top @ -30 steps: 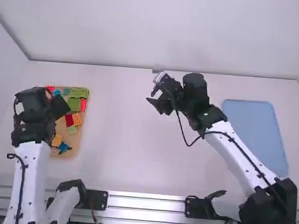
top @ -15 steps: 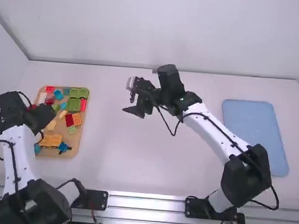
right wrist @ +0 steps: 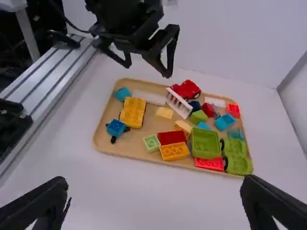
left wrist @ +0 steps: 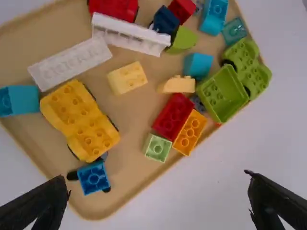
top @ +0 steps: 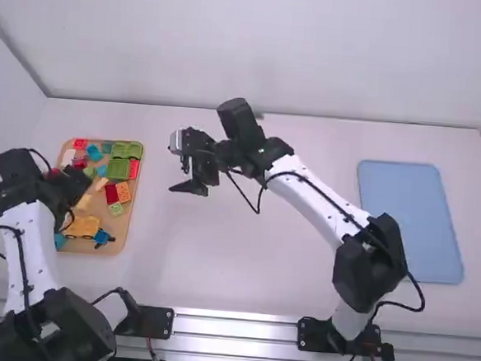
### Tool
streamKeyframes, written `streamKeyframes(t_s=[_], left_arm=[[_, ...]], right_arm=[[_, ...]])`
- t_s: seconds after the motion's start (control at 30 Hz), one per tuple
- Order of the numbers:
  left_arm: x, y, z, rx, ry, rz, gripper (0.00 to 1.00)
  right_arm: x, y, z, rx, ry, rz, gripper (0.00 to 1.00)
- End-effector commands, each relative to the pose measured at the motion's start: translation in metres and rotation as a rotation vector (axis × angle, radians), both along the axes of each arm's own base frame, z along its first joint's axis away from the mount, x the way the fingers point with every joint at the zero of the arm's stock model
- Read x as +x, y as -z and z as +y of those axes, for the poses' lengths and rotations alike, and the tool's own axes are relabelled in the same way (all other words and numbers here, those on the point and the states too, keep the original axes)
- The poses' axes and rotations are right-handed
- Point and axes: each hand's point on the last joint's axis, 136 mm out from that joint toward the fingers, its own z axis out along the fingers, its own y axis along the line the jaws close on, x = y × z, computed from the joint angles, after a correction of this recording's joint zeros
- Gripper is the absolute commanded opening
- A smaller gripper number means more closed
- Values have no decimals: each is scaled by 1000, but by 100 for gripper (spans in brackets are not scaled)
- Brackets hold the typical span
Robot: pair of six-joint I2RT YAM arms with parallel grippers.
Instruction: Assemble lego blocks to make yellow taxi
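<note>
One tan tray (left wrist: 136, 179), one blue mat (top: 411, 225), one yellow wheeled base (left wrist: 79, 120), one orange brick (left wrist: 190, 132).

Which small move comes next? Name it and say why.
Probably lower the left pincer onto the yellow wheeled base and grip it: the pincer hovers open above the tray, and the base, with the taxi's color and black wheels, has nothing on its studs.

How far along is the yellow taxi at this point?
Apparently at the start. Done: no finished taxi shows; the yellow wheeled piece lies in the tray among loose blocks. In hand: nothing; the left gripper and right gripper are both open. Left: probably everything, from picking out parts to joining them.
</note>
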Motion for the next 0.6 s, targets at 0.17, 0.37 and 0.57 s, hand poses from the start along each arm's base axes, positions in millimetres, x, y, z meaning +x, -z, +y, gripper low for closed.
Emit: streamKeyframes(t_s=[0.17, 0.37, 0.57], left_arm=[[10, -13, 19, -19, -111, 163, 99], [12, 12, 35, -44, -152, 363, 99], [4, 70, 36, -149, -177, 517, 96]], right_arm=[[2, -1, 10, 21, -44, -10, 98], [5, 0, 8, 18, -37, -13, 98], [10, 0, 4, 17, -24, -10, 98]])
